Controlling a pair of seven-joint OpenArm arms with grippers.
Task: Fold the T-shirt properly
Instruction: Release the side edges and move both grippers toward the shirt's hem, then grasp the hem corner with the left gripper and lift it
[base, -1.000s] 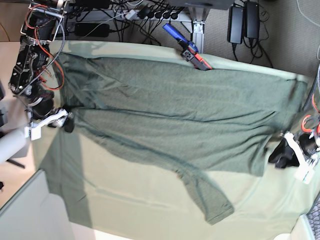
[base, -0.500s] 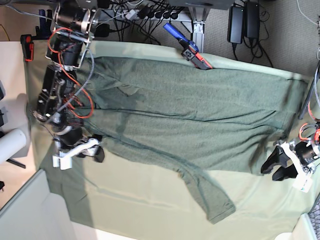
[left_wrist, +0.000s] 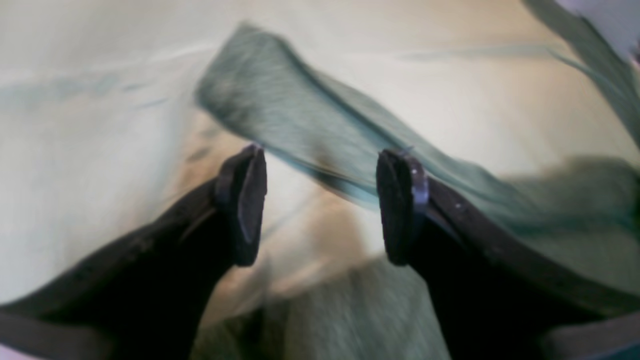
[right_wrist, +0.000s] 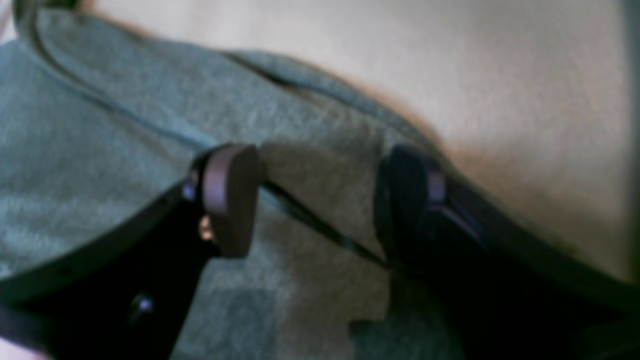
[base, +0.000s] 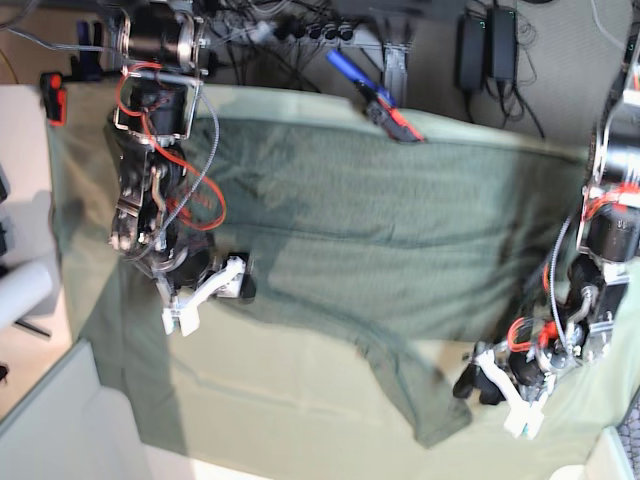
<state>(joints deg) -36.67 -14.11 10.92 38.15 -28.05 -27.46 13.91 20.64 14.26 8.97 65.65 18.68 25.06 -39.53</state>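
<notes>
The dark olive T-shirt (base: 380, 230) lies spread flat across the table, one long sleeve (base: 425, 400) trailing toward the front edge. My right gripper (base: 238, 287) is open at the shirt's lower left edge. In the right wrist view the right gripper (right_wrist: 315, 200) straddles a seam of the shirt (right_wrist: 100, 150) with the jaws apart. My left gripper (base: 478, 383) is open just right of the sleeve's end. In the blurred left wrist view the left gripper (left_wrist: 320, 205) is empty, with the sleeve strip (left_wrist: 300, 125) beyond its fingertips.
The pale mint table cloth (base: 290, 400) covers the table under the shirt. A blue and red tool (base: 375, 98) lies at the far edge. Power strips and cables (base: 300, 25) run behind the table. A white roll (base: 20, 292) sits off the left side.
The right arm has swung in from the left edge onto the shirt's lower left part. The left arm has moved left and toward the front, close to the sleeve's end. Both stay open.
</notes>
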